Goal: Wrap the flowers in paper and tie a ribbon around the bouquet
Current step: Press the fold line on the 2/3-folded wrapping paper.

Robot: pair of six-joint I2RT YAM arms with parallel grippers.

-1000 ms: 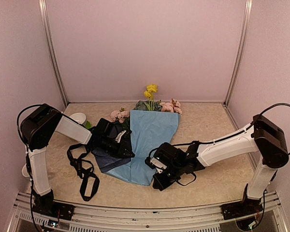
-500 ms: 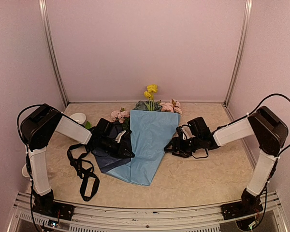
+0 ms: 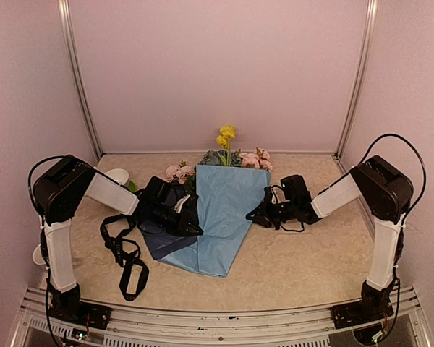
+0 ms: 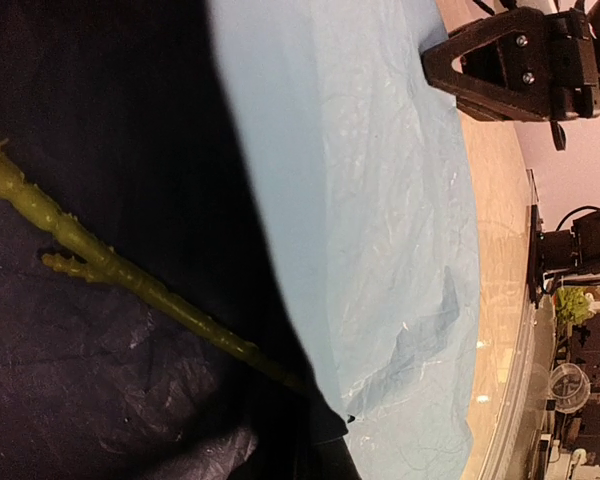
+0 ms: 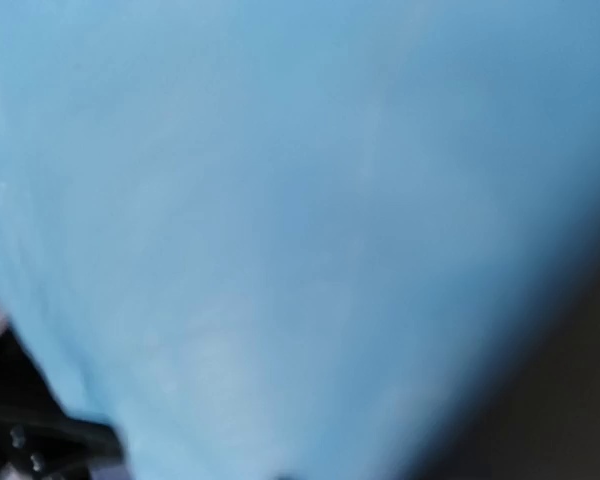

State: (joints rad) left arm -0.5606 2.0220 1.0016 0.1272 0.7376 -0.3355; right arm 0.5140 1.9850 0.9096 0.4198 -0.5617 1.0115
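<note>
table (image 3: pixel 311 260) centre: paper (image 3: pixel 220 210) laid cone-wise, tip toward near edge | flowers (image 3: pixel 224 155) seen protruding at its far end, toward back edge | ribbon (image 3: pixel 123 253) looped near left edge | left gripper (image 3: pixel 182 215) clenched at navy fold, grasp undetermined | right gripper (image 3: pixel 254 215) at paper's right edge, jaw state cannot be told

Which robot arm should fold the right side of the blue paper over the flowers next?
Probably the right. The right gripper is at the paper's right edge. The left gripper is across the sheet by the navy flap, so it would have to reach over.
</note>
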